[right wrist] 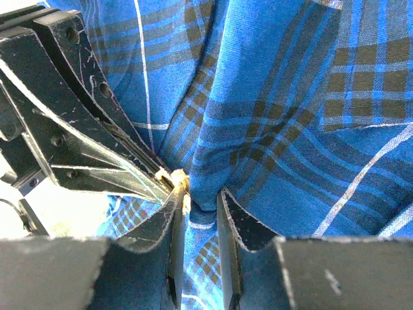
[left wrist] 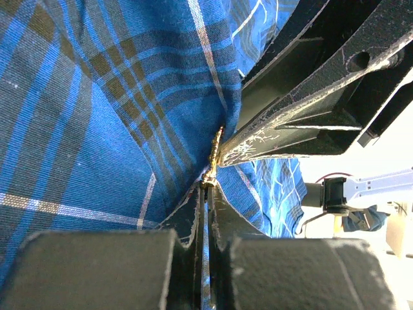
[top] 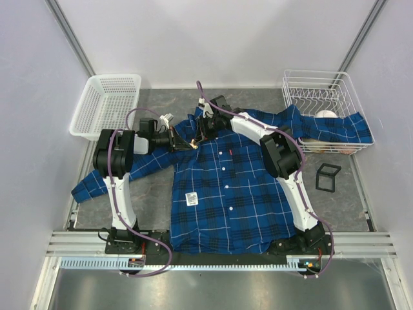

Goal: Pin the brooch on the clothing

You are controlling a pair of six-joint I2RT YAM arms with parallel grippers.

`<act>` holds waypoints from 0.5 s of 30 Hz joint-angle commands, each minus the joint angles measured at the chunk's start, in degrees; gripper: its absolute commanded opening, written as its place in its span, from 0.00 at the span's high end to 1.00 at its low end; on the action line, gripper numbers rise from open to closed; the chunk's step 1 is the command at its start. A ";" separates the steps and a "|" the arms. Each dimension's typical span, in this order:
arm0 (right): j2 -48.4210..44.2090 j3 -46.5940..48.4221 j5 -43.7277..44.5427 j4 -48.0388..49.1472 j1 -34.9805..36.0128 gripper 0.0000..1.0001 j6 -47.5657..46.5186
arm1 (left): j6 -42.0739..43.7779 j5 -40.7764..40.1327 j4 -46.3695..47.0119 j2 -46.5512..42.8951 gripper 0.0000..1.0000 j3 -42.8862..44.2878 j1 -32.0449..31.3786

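Your left gripper (left wrist: pixel 206 194) fills the bottom of its own wrist view. Its jaws are pressed almost together and clamped on the lower end of the gold brooch (left wrist: pixel 214 155), which stands up out of the slit between them against the blue plaid shirt (left wrist: pixel 97 129). Your right gripper (right wrist: pixel 199 194) meets it there, jaws a little apart with plaid cloth showing in the gap. You cannot tell whether they pinch that cloth, but one fingertip touches the brooch. From above, both grippers come together on the shirt's upper front, just beside the collar on the left arm's side. On the lower front, the white square tag (top: pixel 191 199) carries dark print too small to read. A small red mark (top: pixel 227 154) below the collar shows no legible writing. One sleeve drapes over the white wire rack (top: pixel 322 84).
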 commanded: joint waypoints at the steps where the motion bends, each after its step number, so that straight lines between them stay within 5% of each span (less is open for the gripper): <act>1: 0.92 2.12 4.79 4.53 1.28 0.78 3.99 | 3.24 5.92 -0.59 -4.08 0.98 1.83 -3.24; 11: 0.30 -1.13 -1.70 11.12 -0.21 0.78 9.79 | 2.81 5.49 -0.77 -3.38 0.98 2.00 -3.16; 15: -0.31 -2.45 -4.16 13.23 -0.83 0.68 9.62 | 2.28 5.48 -0.77 -2.77 0.98 2.35 -2.89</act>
